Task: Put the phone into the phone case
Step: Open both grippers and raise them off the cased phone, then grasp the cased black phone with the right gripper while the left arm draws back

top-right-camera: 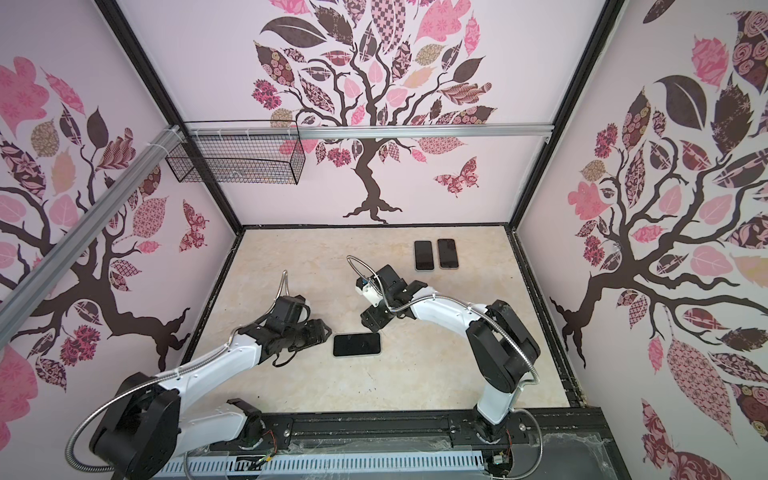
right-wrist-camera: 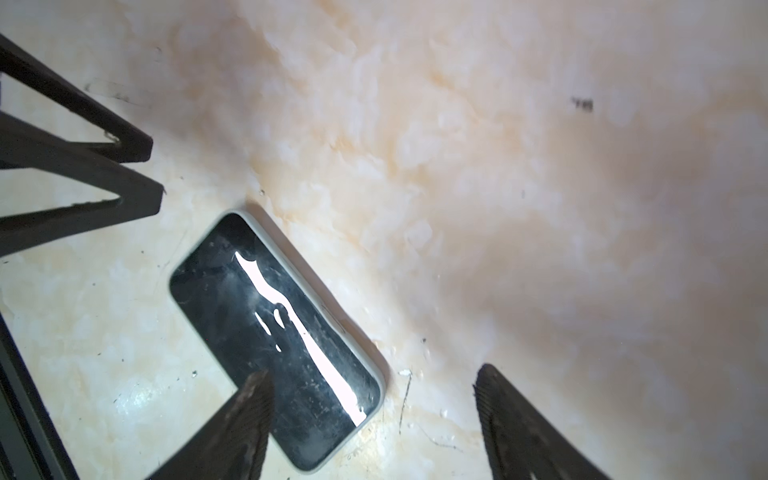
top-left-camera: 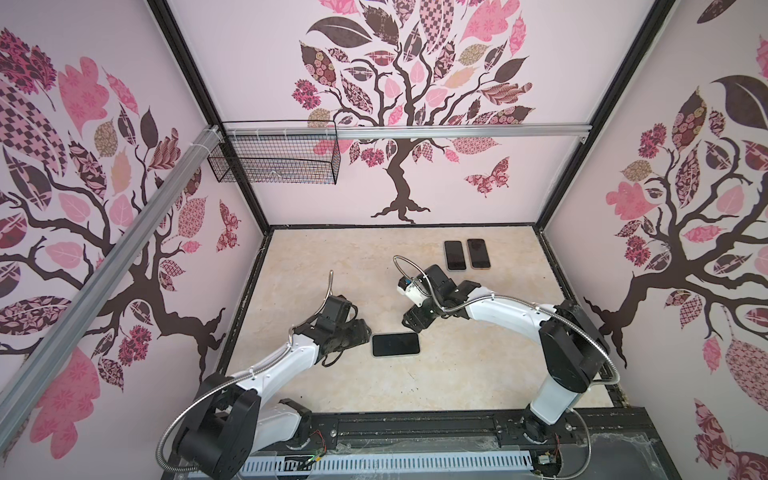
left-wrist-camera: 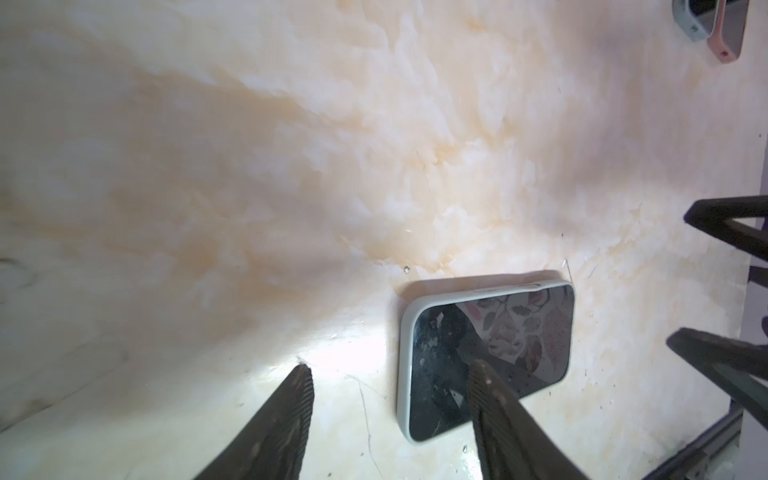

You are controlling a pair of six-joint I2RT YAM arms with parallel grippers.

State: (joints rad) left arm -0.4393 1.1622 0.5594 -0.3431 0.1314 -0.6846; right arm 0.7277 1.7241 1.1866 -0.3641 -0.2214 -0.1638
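Note:
A dark-screened phone [top-left-camera: 395,344] [top-right-camera: 356,344] lies flat on the marble table, screen up, near the front middle. A pale grey phone case [left-wrist-camera: 406,332] [right-wrist-camera: 332,322] rims it on all visible sides. My left gripper [top-left-camera: 366,332] [left-wrist-camera: 390,368] hovers open at the phone's left end; one finger overlaps the screen in the left wrist view, and nothing sits between the fingers. My right gripper [top-left-camera: 409,323] [right-wrist-camera: 372,372] is open just behind the phone's right end and holds nothing. Each wrist view shows the other gripper's fingers [left-wrist-camera: 727,232] [right-wrist-camera: 104,145] at its edge.
Two more dark phones [top-left-camera: 454,255] [top-left-camera: 478,253] lie side by side at the back right of the table. A black wire basket [top-left-camera: 274,158] hangs on the back wall, high at the left. Patterned walls close in three sides of the table [top-left-camera: 332,270].

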